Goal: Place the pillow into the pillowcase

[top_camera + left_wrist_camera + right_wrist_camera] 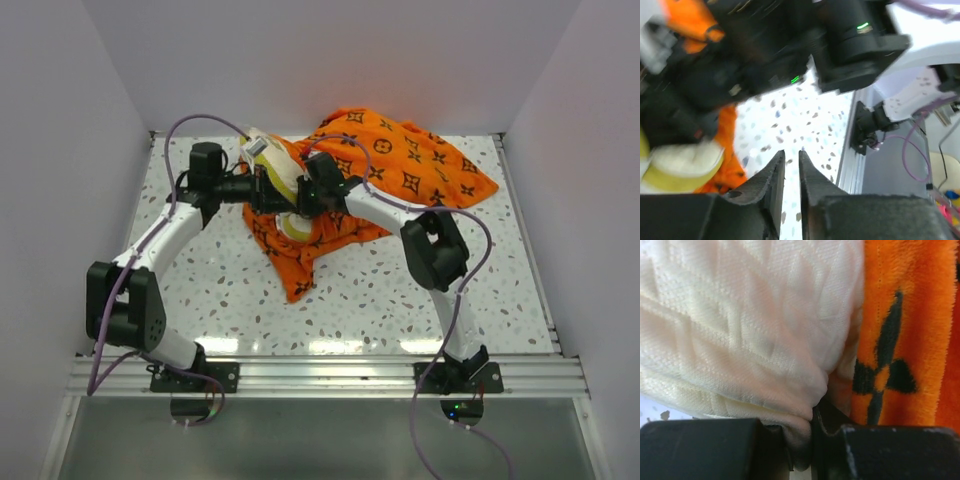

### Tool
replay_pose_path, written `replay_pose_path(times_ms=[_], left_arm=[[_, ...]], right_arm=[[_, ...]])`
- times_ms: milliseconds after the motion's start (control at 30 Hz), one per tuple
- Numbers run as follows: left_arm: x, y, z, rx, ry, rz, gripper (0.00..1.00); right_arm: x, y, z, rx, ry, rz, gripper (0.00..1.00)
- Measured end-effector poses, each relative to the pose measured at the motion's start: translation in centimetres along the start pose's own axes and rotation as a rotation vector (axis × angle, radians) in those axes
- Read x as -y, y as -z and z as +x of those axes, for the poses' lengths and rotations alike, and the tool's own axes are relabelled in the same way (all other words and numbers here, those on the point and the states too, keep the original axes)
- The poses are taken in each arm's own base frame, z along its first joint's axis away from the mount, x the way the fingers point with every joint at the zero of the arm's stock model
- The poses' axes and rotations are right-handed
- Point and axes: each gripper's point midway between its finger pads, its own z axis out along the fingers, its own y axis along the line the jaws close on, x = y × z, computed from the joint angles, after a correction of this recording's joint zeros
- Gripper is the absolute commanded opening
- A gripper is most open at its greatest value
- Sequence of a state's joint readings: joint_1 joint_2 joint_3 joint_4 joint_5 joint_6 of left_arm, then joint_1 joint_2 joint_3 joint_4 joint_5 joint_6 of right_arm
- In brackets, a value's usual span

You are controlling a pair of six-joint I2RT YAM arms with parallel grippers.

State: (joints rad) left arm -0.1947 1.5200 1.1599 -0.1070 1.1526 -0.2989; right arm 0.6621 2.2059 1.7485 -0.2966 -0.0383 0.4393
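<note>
The cream-white pillow point(279, 176) with its yellow band stands bunched at the mouth of the orange monogram pillowcase point(405, 165), which lies spread toward the back right. My right gripper point(306, 197) is shut on a fold of the pillow point(740, 315), with pillowcase fabric point(905, 315) right beside it; the right gripper point(802, 440) has cream cloth pinched between its fingers. My left gripper point(263, 190) is above the pillow. In the left wrist view the left gripper point(791, 160) shows a narrow gap with only table behind it; the pillow point(682, 162) and pillowcase point(729, 135) lie to its left.
The speckled white table point(400, 300) is walled on three sides. An aluminium rail point(330, 375) with both arm bases runs along the near edge. The right arm's black wrist point(850, 45) hangs close to the right of the left gripper.
</note>
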Motion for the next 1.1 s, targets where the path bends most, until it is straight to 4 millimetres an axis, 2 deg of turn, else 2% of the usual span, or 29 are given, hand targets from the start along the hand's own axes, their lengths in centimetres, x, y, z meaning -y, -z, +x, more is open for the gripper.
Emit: replay_pose_path(times_ms=[33, 100, 200, 233, 267, 333, 400, 467, 533, 600, 633, 700, 733, 800, 833, 900, 967, 1100], left_arm=[[-1.0, 0.2, 0.5, -0.001, 0.017, -0.041, 0.27], [-3.5, 1.3, 1.5, 0.014, 0.067, -0.151, 0.30], [-8.3, 4.1, 2.6, 0.064, 0.132, -0.373, 0.46], [-9.8, 5.1, 2.6, 0.084, 0.146, -0.445, 0.55], [-11.1, 5.9, 2.4, 0.103, 0.159, -0.507, 0.59], [-12.8, 7.0, 1.6, 0.139, 0.163, -0.581, 0.64], [-14.5, 7.3, 0.0, 0.170, 0.154, -0.612, 0.65], [-16.0, 7.1, -2.1, 0.206, 0.122, -0.616, 0.75], [-16.9, 6.8, -3.5, 0.244, 0.104, -0.606, 0.76], [-17.2, 6.5, -4.1, 0.265, 0.098, -0.588, 0.74], [-17.3, 6.3, -4.4, 0.276, 0.095, -0.578, 0.67], [-17.5, 5.7, -4.6, 0.293, 0.115, -0.538, 0.56], [-17.7, 5.4, -4.6, 0.298, 0.124, -0.518, 0.42], [-18.1, 4.8, -4.3, 0.305, 0.148, -0.487, 0.32], [-18.2, 4.6, -4.2, 0.310, 0.154, -0.473, 0.28], [-18.0, 4.3, -3.8, 0.316, 0.164, -0.448, 0.25], [-17.5, 4.0, -3.8, 0.320, 0.160, -0.421, 0.19], [-16.5, 3.3, -3.3, 0.317, 0.158, -0.370, 0.18]], right_arm=[[0.2, 0.1, 0.1, -0.012, -0.017, -0.005, 0.00], [0.4, 0.1, 0.3, -0.027, -0.047, -0.023, 0.00], [0.6, 0.5, 1.1, -0.047, -0.088, -0.066, 0.00], [0.7, 0.8, 1.4, -0.052, -0.097, -0.078, 0.00], [0.9, 1.1, 1.6, -0.056, -0.106, -0.094, 0.00], [1.3, 2.1, 1.9, -0.071, -0.113, -0.125, 0.00], [1.8, 3.0, 2.5, -0.091, -0.106, -0.150, 0.00], [2.2, 3.8, 3.3, -0.117, -0.077, -0.169, 0.00], [2.7, 4.8, 4.3, -0.146, -0.033, -0.185, 0.13], [3.1, 6.1, 5.1, -0.170, 0.018, -0.193, 0.27], [3.2, 6.9, 5.5, -0.180, 0.045, -0.195, 0.63], [3.2, 8.8, 6.0, -0.206, 0.089, -0.213, 0.88], [3.0, 9.6, 6.1, -0.214, 0.108, -0.227, 0.99], [2.5, 11.0, 5.7, -0.239, 0.143, -0.245, 0.99], [2.1, 11.6, 5.0, -0.240, 0.160, -0.253, 0.99], [1.3, 12.8, 2.8, -0.218, 0.184, -0.259, 0.98], [0.1, 14.1, -0.9, -0.135, 0.208, -0.267, 0.98], [-2.8, 15.4, -9.5, 0.078, 0.271, -0.237, 0.98]])
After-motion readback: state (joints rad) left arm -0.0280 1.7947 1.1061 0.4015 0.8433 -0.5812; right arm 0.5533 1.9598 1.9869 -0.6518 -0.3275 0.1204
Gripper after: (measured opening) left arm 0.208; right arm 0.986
